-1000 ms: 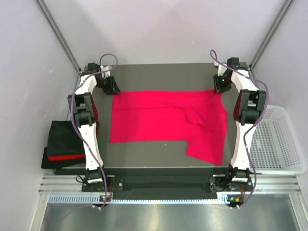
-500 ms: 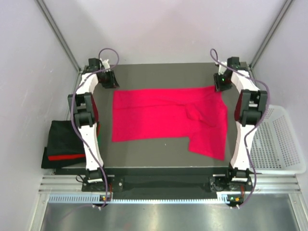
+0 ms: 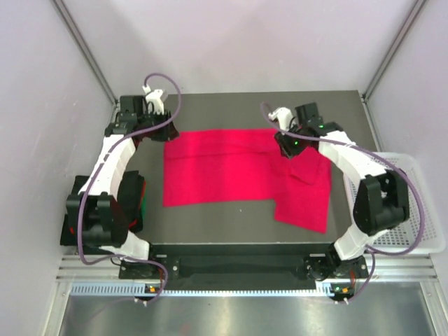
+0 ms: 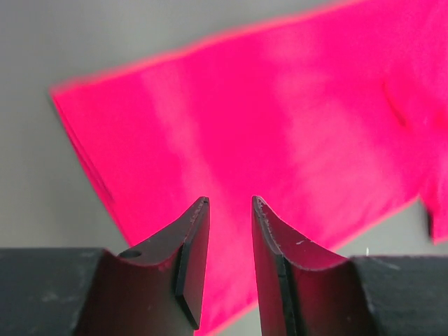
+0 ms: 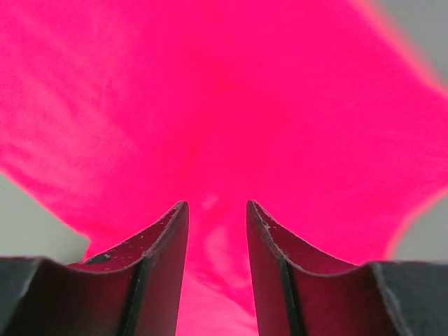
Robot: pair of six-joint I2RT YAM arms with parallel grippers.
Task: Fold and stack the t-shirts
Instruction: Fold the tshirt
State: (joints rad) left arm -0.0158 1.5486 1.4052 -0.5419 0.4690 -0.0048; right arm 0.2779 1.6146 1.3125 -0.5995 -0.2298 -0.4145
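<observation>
Both pincers part-open, nothing gripped. Left pincer [image 4: 229, 203]: jaws apart with a clear gap, hanging over the far-left end of the magenta t-shirt [image 3: 238, 175]; cloth visible under the tips (contact: cannot tell). Right pincer [image 5: 217, 204]: same gap, empty, above the shirt's right portion near its far edge. The shirt lies flat on the grey worktop [image 3: 210, 224] as a wide band running left to right, with an extra flap reaching toward the near-right corner. White mesh basket [image 3: 427, 203] sits off the worktop's right side.
</observation>
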